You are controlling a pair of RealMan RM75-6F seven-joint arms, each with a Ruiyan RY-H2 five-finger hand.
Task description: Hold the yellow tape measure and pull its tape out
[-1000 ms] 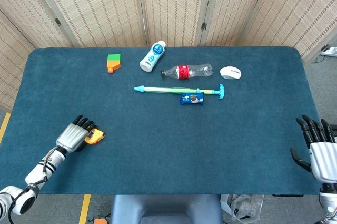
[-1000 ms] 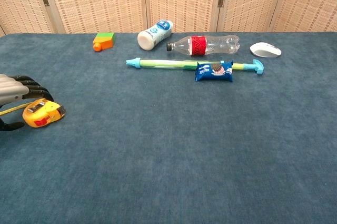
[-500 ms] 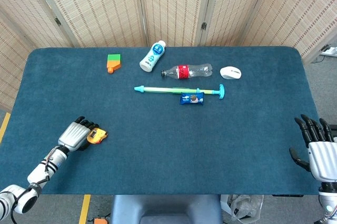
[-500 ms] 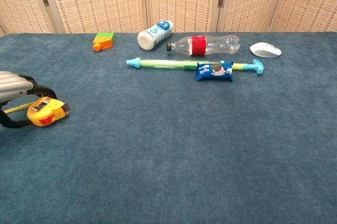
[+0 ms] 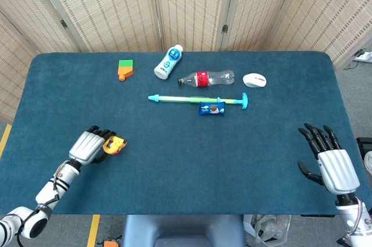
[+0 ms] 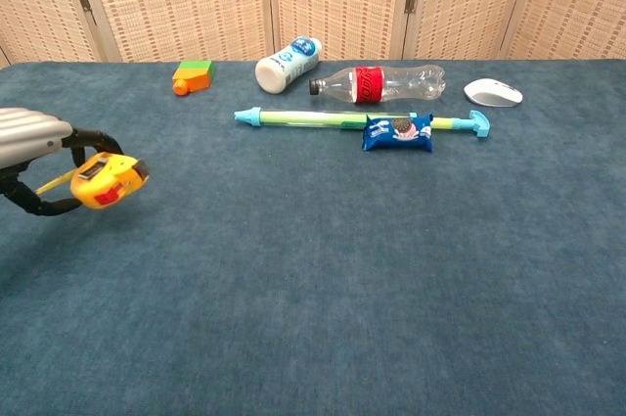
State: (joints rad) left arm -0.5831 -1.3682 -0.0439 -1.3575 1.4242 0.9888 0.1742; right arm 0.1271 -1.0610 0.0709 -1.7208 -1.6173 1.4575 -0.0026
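1. Holding is the step in hand: the robot's left hand (image 6: 34, 137), silver-backed with black fingers, is curled around the small yellow tape measure with a red patch on its case (image 6: 110, 180), gripping it just above the dark blue cloth-covered table (image 5: 174, 160) near its front left corner
2. A short yellow strip shows at the case on the palm side in the chest view; whether that is the tape's tip or a strap I cannot tell
3. Right hand (image 5: 328, 160) hovers near the table's front right edge, fingers spread apart and holding nothing, well apart from the tape measure
4. Pulling has not begun, judging by the distance between the two hands
5. Next move calls for the right hand to cross toward the left, find the tape's end tab and pinch it, while the left hand keeps the case steady against the pull
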